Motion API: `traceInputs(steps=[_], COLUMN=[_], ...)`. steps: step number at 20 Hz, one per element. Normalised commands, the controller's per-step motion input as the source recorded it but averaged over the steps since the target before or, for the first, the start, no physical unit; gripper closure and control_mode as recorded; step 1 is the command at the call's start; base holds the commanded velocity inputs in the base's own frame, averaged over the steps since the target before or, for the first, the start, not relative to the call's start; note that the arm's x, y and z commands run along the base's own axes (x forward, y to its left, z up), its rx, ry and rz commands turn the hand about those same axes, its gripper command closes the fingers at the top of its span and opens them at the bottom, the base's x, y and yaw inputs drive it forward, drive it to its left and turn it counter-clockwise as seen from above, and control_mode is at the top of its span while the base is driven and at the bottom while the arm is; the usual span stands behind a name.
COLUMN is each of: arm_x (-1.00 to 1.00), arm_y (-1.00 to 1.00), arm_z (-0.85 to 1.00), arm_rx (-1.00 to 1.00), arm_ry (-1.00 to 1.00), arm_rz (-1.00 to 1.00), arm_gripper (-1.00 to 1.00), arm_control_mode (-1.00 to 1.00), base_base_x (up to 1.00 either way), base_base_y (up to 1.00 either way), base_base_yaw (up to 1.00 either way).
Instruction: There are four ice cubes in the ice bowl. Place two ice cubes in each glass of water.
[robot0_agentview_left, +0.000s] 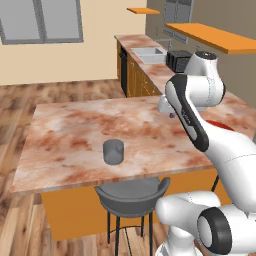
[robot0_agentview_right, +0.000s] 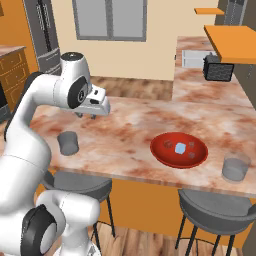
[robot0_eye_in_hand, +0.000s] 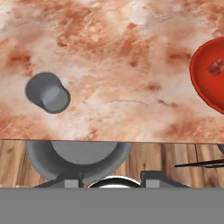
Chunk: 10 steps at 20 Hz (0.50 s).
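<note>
- I have the white arm's two-finger gripper hanging above the marbled pink-brown stone desk, between the left-hand glass and the bowl, touching nothing.
- The fingers: I see nothing between them, but from the base views I cannot tell how wide they stand, and the hand view shows only their tips at the bottom edge.
- The wide shallow bright red ice bowl sits right of the gripper, near the desk's near edge. In it I make out one clear pale blue-white ice cube, with smaller dark reddish shapes around it that I take for the others; I cannot count four with certainty.
- One short dark grey see-through glass of water stands left, near the near edge; the second glass is to the right of the bowl, just beside it.
- My judgement: no cube is in a glass yet, so the step in hand is reaching to the bowl for the first cube.
- To do it well I would swing right until the bowl centres in the hand view, open the fingers wider than a cube face, square them to two flat sides, and descend straight.
- Risk: a small slick cube may skid along the bowl's curve, so I would close gently.
</note>
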Motion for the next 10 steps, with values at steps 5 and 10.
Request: traceInputs(steps=[5,10], arm_x=[-0.13,-0.20], arm_y=[-0.09,-0.85], arm_z=[-0.04,0.00], arm_rx=[0.00,0.06], arm_ry=[0.00,0.04], arm_rz=[-0.02,-0.15], arm_gripper=[-1.00,-1.00], arm_control_mode=[-1.00,-1.00], base_base_x=[0.00,0.00], base_base_y=[0.00,0.00], base_base_yaw=[0.00,0.00])
